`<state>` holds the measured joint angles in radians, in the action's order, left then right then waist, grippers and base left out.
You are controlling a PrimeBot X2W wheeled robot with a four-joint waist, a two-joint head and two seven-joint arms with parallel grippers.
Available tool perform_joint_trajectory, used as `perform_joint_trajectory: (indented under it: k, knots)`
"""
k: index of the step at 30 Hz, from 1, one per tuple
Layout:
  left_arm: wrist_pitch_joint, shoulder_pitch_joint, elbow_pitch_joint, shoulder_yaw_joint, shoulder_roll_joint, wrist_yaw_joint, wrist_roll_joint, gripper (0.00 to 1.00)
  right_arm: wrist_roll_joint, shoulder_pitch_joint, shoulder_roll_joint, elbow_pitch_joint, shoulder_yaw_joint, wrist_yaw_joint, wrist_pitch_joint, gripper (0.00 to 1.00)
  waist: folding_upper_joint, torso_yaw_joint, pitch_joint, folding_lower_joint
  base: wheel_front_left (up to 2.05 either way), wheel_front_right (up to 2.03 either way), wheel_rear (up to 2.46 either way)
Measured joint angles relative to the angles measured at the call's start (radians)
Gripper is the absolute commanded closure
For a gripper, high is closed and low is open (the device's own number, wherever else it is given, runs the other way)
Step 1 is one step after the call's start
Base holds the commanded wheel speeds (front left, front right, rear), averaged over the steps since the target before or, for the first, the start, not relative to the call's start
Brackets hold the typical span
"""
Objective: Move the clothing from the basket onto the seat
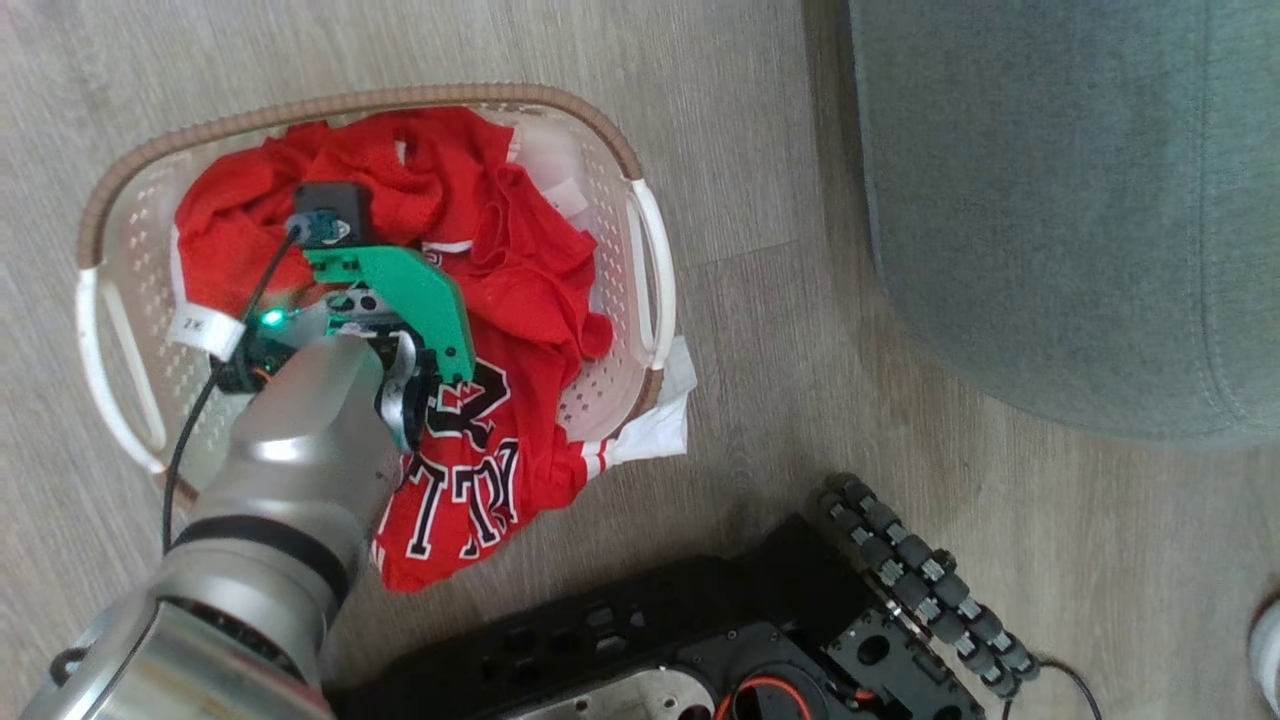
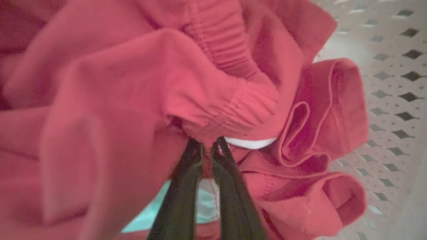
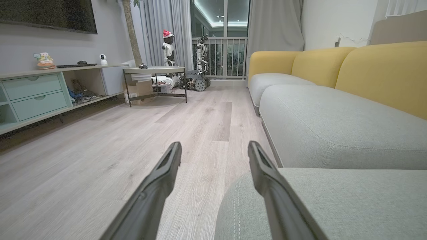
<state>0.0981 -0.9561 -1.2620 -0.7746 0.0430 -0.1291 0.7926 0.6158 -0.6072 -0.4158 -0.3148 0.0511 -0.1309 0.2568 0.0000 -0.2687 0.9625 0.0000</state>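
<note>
At the left of the head view, on the wood floor [image 1: 760, 120]: the basket [image 1: 652, 250], long side set left to right, with a white handle at each end. Heaped inside it: the clothing [image 1: 520, 290], bright red. Draped over the near rim: the lettered garment [image 1: 470, 470], lengthwise from the basket down toward the robot's base, lower end on the floor. Down in the heap: the left tool [image 2: 207, 144], nearly closed, pinching a red fold beside an elastic band. At the right, well apart from the basket: the seat [image 1: 1060, 200]. In the right wrist view: the right tool [image 3: 215, 151], spread wide, gripping nothing, pointing along the floor just beside the seat's edge.
</note>
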Motion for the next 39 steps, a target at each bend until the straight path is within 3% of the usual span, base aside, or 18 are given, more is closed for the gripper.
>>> perform_joint_trajectory:
  k: [15, 26, 39]
  knots:
    - [0.111, 0.140, 0.071, -0.070, 0.000, 0.092, 0.125, 1.00, -0.026, 0.049, 0.006, 0.046, -0.044, 0.000, 0.000, 0.00, 0.0001, 0.039, -0.208, 0.0000, 0.00, 0.00, 0.00]
    - [0.150, 0.258, 0.164, -0.143, -0.001, 0.104, 0.164, 1.00, -0.063, 0.181, 0.007, 0.110, -0.079, 0.000, 0.000, 0.00, 0.0001, 0.097, -0.438, -0.0001, 0.00, 0.00, 0.00]
    - [0.151, 0.429, 0.421, 0.020, 0.011, 0.112, -0.005, 1.00, -0.122, 0.356, 0.052, 0.181, -0.100, 0.000, 0.000, 0.00, 0.0002, 0.176, -0.736, -0.0001, 0.00, 0.00, 0.00]
